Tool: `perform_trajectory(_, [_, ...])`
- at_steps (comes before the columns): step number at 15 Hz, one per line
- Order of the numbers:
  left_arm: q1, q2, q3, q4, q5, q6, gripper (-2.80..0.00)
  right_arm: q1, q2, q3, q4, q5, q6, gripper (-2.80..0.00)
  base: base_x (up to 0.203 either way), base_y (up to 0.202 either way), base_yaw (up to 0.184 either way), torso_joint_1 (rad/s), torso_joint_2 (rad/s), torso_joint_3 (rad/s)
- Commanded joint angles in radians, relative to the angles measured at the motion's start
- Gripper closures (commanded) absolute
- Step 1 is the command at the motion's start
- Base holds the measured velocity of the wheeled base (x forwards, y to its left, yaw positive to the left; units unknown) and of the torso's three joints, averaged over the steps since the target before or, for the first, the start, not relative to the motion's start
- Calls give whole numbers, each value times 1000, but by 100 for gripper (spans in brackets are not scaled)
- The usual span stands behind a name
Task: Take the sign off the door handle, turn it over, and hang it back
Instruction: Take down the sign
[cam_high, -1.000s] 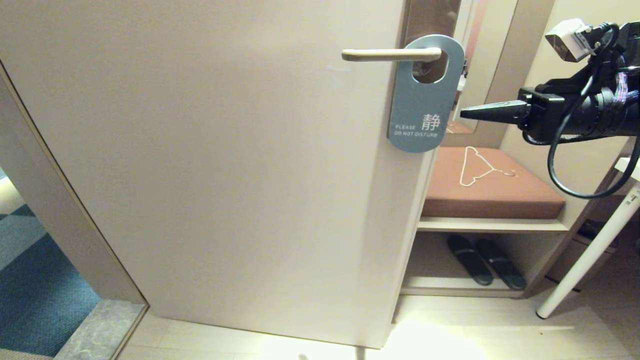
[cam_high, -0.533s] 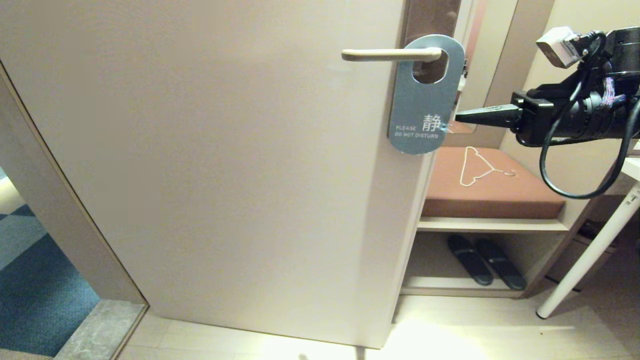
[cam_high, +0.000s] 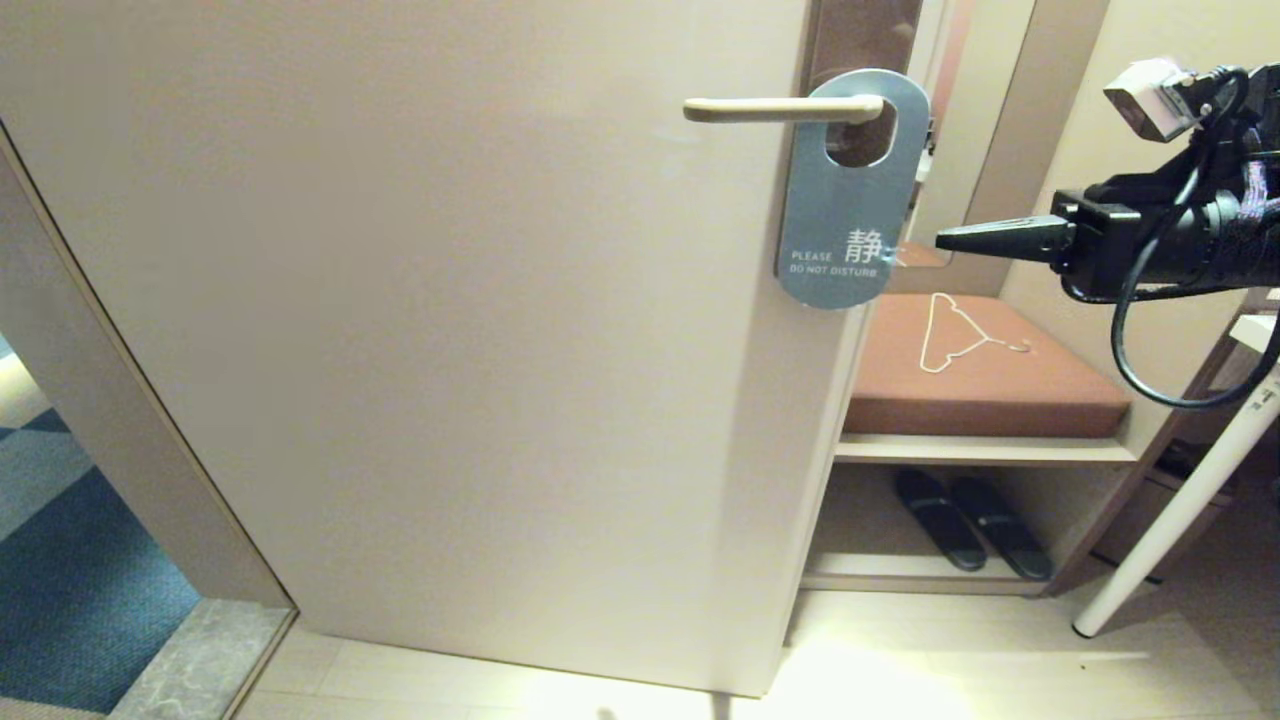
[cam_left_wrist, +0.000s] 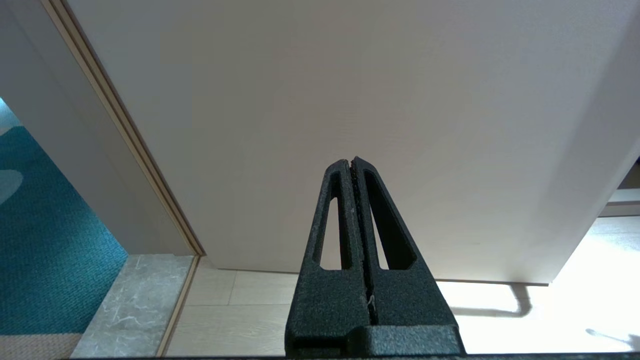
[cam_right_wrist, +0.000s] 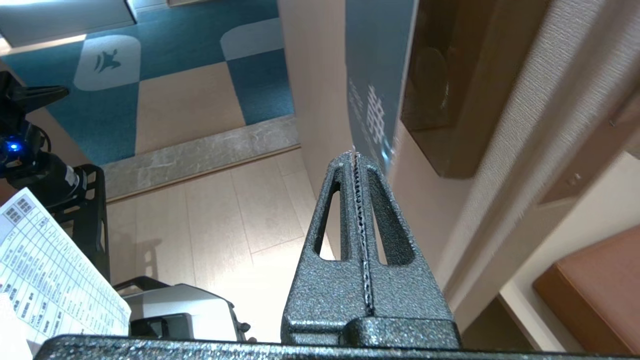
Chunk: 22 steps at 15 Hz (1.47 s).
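Note:
The grey-blue sign (cam_high: 840, 200) reading "PLEASE DO NOT DISTURB" hangs by its oval hole on the beige door handle (cam_high: 780, 109) of the door (cam_high: 450, 300). My right gripper (cam_high: 942, 239) is shut and empty, its tips a short way to the right of the sign's lower right edge, not touching it. In the right wrist view the sign (cam_right_wrist: 372, 75) shows at a slant just beyond my right gripper (cam_right_wrist: 355, 155). My left gripper (cam_left_wrist: 350, 161) is shut and empty, low before the door; it does not show in the head view.
Right of the door is a bench with a brown cushion (cam_high: 980, 380) and a thin white wire hanger (cam_high: 955, 335) on it. Dark slippers (cam_high: 970, 525) lie on the shelf below. A white table leg (cam_high: 1180, 500) slants at the far right.
My right gripper moved left to the sign's lower right edge and nudged it, then drew back to the right. The sign still hangs on the handle.

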Motion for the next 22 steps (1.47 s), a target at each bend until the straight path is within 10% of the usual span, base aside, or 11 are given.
perform_trajectory(1, [0, 1, 0, 0, 0, 0, 0, -6, -22, 12, 1, 9, -2, 0, 0, 0, 0, 0, 0, 0])
perform_trajectory(2, [0, 1, 0, 0, 1, 0, 0, -5, -27, 17, 1, 12, -2, -280, 0, 0, 0, 0, 0, 0])
perform_trajectory(22, [0, 1, 0, 0, 0, 0, 0, 49, 14, 7, -5, 31, -1, -280, 0, 0, 0, 0, 0, 0])
